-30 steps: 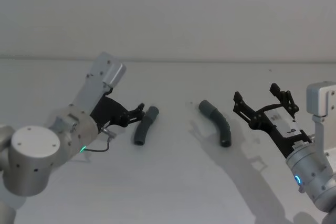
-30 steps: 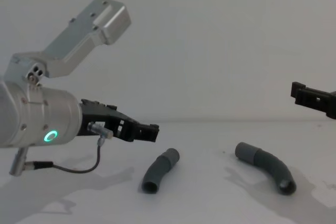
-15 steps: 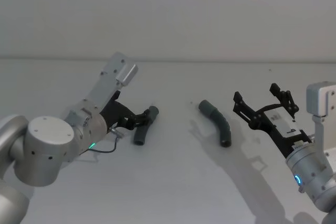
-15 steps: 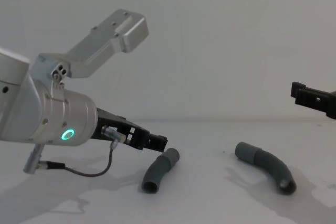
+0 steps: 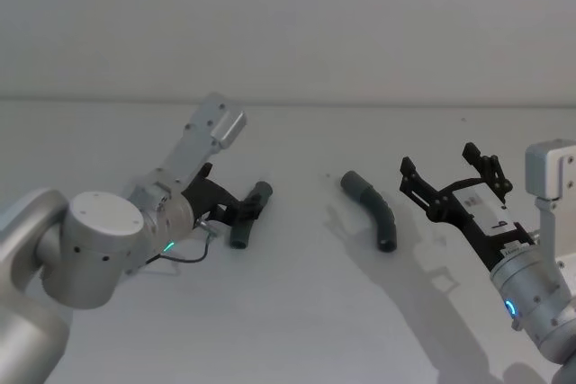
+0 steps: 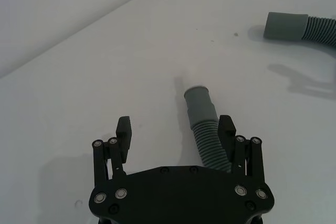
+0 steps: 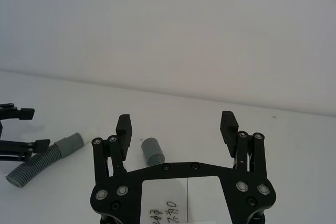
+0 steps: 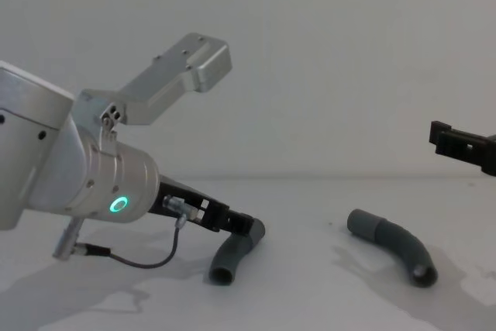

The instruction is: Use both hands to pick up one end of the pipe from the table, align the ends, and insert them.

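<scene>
We see left black two-finger gripper (image 6: 175,125) just above ribbed dark grey pipe piece (image 6: 201,109) on white-grey table (image 5: 297,312) — jaws wide, not clamped. Right black gripper (image 7: 176,121) hovers — jaws wide, empty.

Head downward, chest low, wrists close; left pipe piece (image 8: 229,260) shared.

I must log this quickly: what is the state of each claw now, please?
Left claw: open, just above one pipe piece, not gripping it.
Right claw: open, holding nothing.
</scene>
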Motion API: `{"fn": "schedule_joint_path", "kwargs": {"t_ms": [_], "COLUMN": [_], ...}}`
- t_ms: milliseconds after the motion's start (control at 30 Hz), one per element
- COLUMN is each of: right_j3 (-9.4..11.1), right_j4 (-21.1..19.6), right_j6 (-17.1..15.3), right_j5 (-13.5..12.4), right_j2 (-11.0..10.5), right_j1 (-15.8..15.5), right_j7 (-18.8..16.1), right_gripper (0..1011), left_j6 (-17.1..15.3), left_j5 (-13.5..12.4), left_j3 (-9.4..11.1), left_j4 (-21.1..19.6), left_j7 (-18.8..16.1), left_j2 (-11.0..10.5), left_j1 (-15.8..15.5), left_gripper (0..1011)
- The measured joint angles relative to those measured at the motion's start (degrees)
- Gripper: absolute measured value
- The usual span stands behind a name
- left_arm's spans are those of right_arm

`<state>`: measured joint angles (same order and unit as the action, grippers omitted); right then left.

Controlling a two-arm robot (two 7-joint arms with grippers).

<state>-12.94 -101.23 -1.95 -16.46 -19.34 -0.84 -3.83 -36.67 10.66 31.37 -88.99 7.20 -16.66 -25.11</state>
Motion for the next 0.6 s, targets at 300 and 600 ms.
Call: {"fn": "schedule_joint_path", "kwargs": {"t_ms": [300, 600], "right_j3": [0.00, 0.00], "right_j4": [0.00, 0.00], "right_j6": [0.00, 0.00], "right_j5": [0.00, 0.00], "right_j2": [0.00, 0.00], "right_j1": [0.00, 0.00], "right_j7": [0.00, 0.00], "right_gripper": [1001, 1001], "left_j6": [-0.31, -0.62], "left_j5": [-0.77, -1.42], "left_j3": [0.58, 1.02], "left_j4": [2.47, 4.59], "left_j7": [0.31, 0.39], "left_j2": [1.24, 2.50], "left_j1": [-1.31, -2.13], "left_gripper": [1001, 1001]}}
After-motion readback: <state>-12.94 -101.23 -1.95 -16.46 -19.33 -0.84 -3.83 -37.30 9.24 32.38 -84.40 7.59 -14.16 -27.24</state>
